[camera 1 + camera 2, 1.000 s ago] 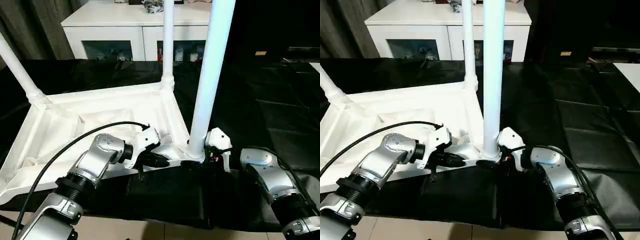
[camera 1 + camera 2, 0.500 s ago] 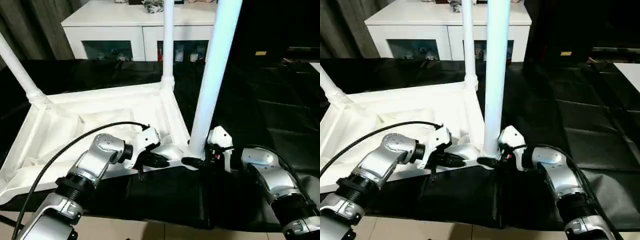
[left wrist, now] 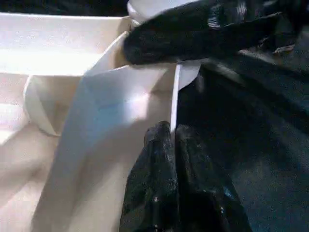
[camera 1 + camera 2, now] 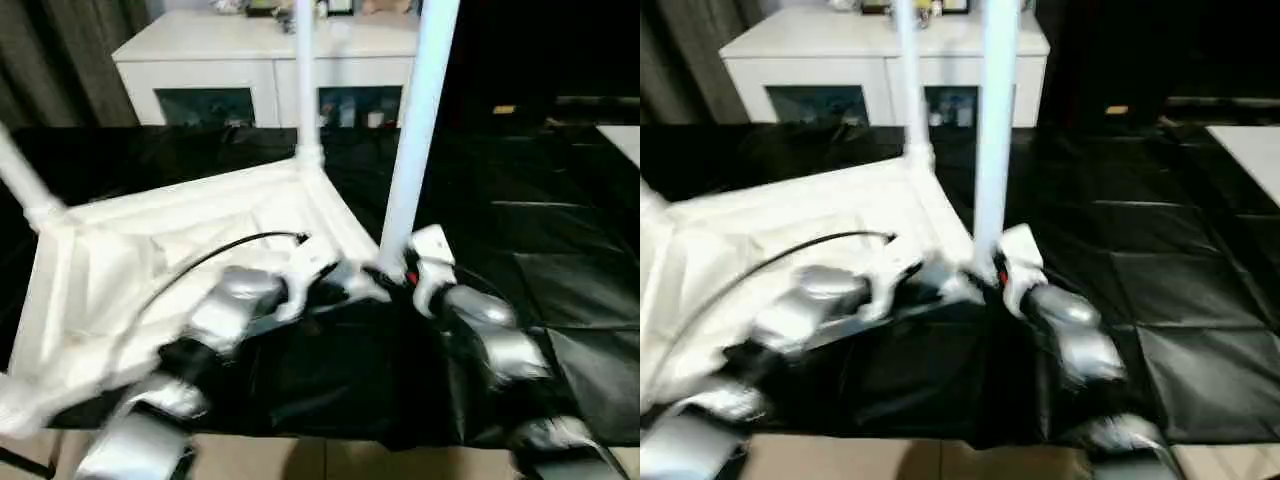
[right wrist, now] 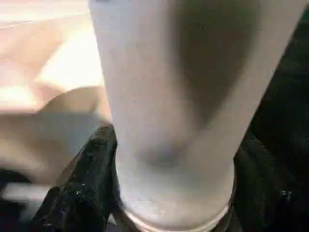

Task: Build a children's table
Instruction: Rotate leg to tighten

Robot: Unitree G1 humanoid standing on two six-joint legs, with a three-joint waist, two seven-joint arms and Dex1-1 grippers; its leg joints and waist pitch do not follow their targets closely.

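Children's table (image 4: 150, 250): upside down on the black cloth (image 4: 560, 250), ribbed underside up, in front of the white cabinet (image 4: 260, 60). Near leg (image 4: 415, 130) upright at the corner closest to the robot; two more legs standing at the far corner (image 4: 303, 80) and the left corner (image 4: 20, 180).

Probably light and hollow, being thin moulded plastic, so likely to skid on the cloth when pushed. Smooth, tapered tubes, likely slippery under hard black fingers. Rim and ribs stiff enough for a pinch; a long leg acts as a lever, so better taken low, next to the socket, than high up.

Left gripper (image 3: 173, 140): fingers pressed together, nipping the thin rim beside the near corner, which steadies the top. Right gripper (image 5: 169, 183): fingers spread to the leg's width and wrapped round its base, one on each side, just above the socket.

Hard to judge: whether the near leg sits fully home, since fingers cover the joint. Leg tops cut off at the upper edge. Fourth corner only just in view at the left edge. Forearms smeared by motion in the head views.
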